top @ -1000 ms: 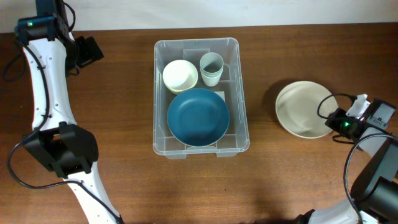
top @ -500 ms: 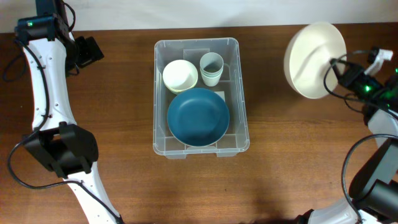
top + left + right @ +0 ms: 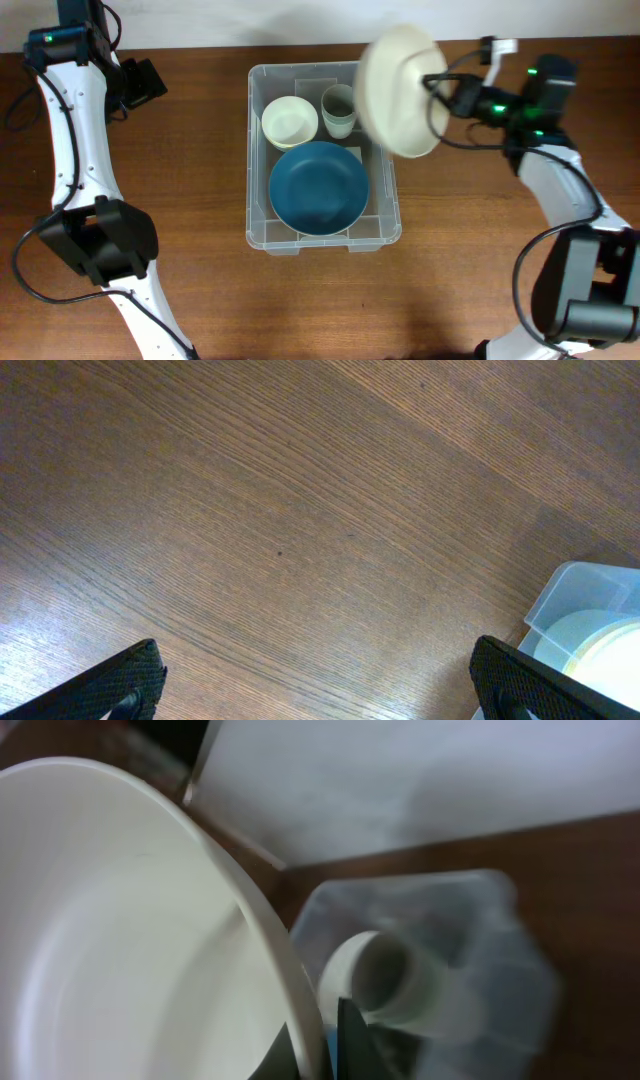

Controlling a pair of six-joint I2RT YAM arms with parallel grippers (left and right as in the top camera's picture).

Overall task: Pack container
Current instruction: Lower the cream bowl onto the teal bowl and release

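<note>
The clear plastic container stands mid-table. Inside lie a blue plate, a cream bowl and a pale green cup. My right gripper is shut on the rim of a cream plate, held tilted on edge in the air over the container's far right corner. In the right wrist view the plate fills the left, the fingers pinch its rim, and the cup and container lie blurred below. My left gripper is open over bare table left of the container.
The left arm rises along the table's left side, its gripper near the far left edge. The right arm reaches in from the right. Brown wooden table surrounds the container.
My right gripper has lifted the cream plate off the table at the right, tipped it on edge and carried it left to above the container's far right corner. The left arm has not moved.
</note>
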